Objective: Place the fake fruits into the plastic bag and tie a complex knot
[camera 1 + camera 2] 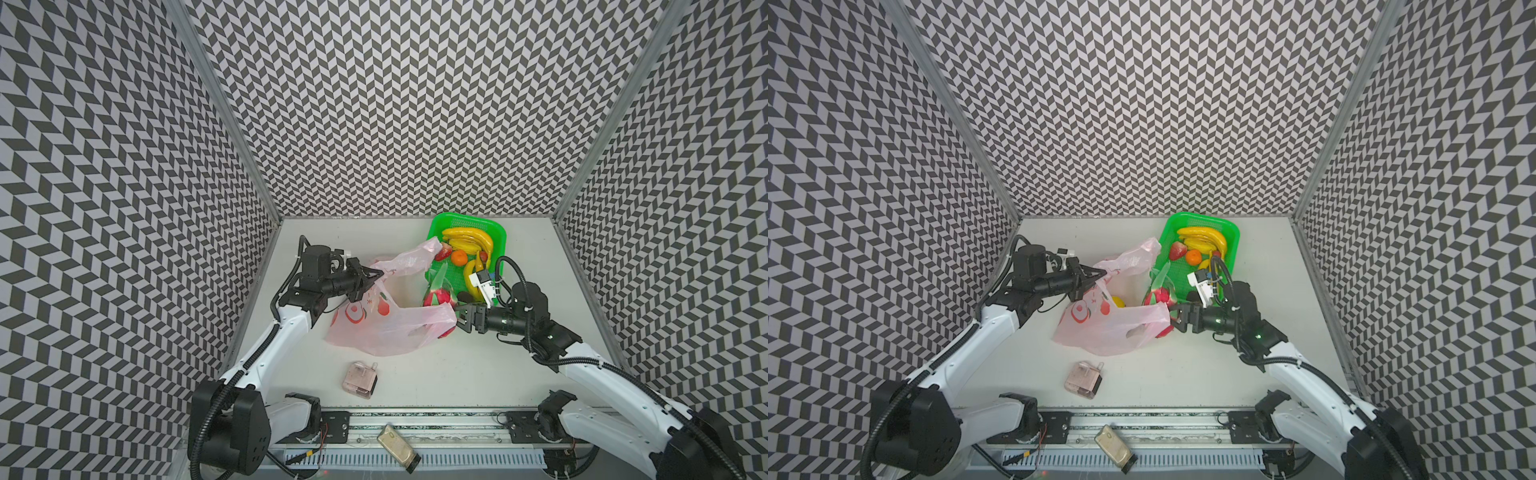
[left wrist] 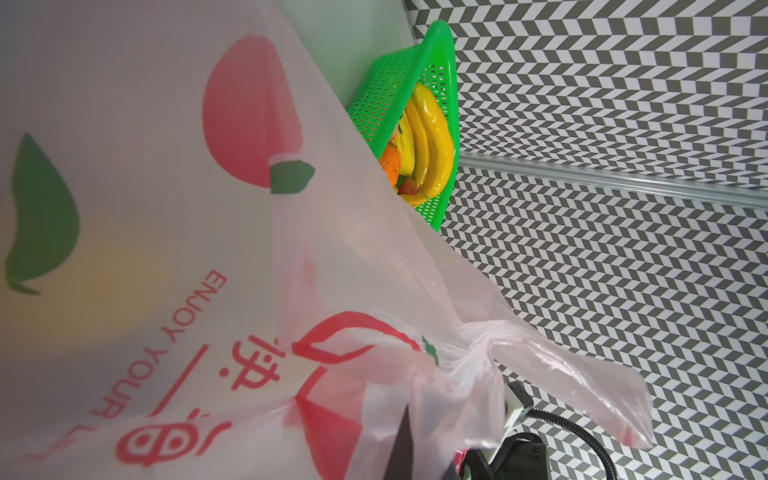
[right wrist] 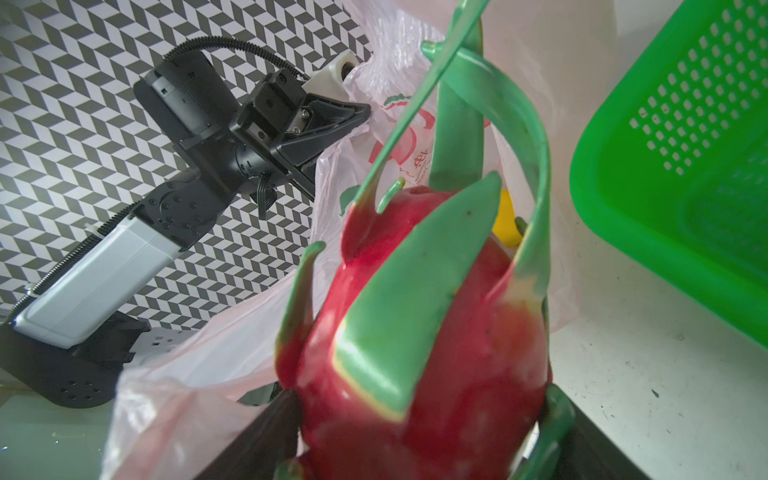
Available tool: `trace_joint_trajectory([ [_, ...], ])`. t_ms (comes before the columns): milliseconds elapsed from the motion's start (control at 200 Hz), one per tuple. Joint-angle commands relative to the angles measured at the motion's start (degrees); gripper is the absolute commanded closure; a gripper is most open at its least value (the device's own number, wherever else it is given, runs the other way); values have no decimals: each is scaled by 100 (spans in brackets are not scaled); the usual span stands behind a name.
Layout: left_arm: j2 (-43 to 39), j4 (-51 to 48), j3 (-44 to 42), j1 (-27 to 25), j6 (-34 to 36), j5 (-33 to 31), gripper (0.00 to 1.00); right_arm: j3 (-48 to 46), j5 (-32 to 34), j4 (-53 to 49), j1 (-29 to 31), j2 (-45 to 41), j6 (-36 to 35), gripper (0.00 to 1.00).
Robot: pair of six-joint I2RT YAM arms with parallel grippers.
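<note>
Plastic bag (image 1: 386,328) lies on table (image 1: 519,374) btw the two claws, mouth open. L claw (image 1: 376,274) is pressed together on a bag handle, w/ film bunched at its tips. Rest of bag hangs down & away from that claw toward R claw (image 1: 459,316). R claw is spread wide w/ dragon fruit (image 1: 436,298) gripped btw its fingers (image 3: 257,444); in R wrist view both fingers sit against the fruit's sides. Fruit's green leaves point away from R claw. Fruit is at bag's mouth edge, w/ bag rim film draped right at R claw's tips. Yellow fruit (image 1: 1118,301) is inside bag, near L claw's tips, seen thru the open mouth. Green basket (image 1: 498,232) stands just beyond R claw, holding bananas (image 1: 467,239), orange (image 1: 459,257) & strawberry (image 1: 443,250). Small pinkish box (image 1: 359,380) is on table, well apart from both claws.
</note>
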Motion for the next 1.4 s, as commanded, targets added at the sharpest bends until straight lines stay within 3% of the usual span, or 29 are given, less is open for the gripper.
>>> trace_joint_trajectory([
  [0,-120,63,-6,-25,-61,-86,100,85,188,650,94,-223,22,25],
  [936,-109,75,44,-41,-129,-178,100,160,1106,-31,818,-925,-221,26],
  [1392,-197,-273,330,-249,385,-238,100,564,1062,-32,1343,-25,-546,26],
])
